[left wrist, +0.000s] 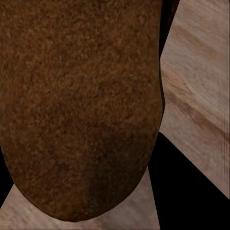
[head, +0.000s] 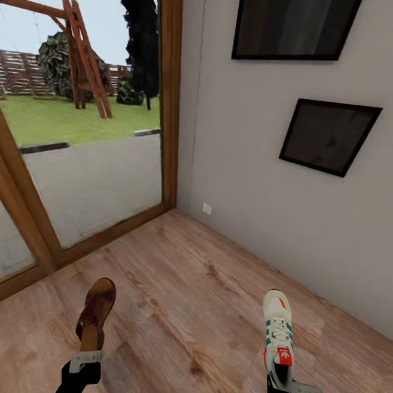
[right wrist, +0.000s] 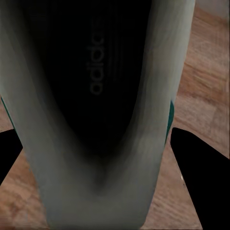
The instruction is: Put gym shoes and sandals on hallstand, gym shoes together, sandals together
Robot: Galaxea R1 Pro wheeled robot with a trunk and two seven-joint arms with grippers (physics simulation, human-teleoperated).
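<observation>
- The left gripper (head: 86, 359) is clamped on the heel end of a brown sandal (head: 95, 313), which is held above the corridor floor (head: 191, 316) with its toe pointing away from the robot, toward the window (head: 78, 119).
- In the left wrist view, the sandal's (left wrist: 81, 105) suede-like brown surface sits close to the lens, with floor planks (left wrist: 201, 91) visible past its edge.
- The right gripper (head: 292, 391) grips the heel of a gym shoe (head: 277, 339); the shoe is cream-white with green side stripes and a red tongue tab, and its toe points toward the white wall (head: 281, 186).
- In the right wrist view, the gym shoe's (right wrist: 105, 143) dark interior with a printed insole logo faces the camera, between the dark finger tips (right wrist: 191, 158).
- The sandal and the gym shoe are well apart, the sandal nearer the window, the shoe nearer the wall.
- Two dark-framed pictures (head: 328, 136) hang on the wall, above the shoe.
- A small white socket plate (head: 207, 208) sits low on the wall, near the corner beside the window.
- Beyond the window glass stand a wooden swing frame (head: 84, 53), grass and a fence.
</observation>
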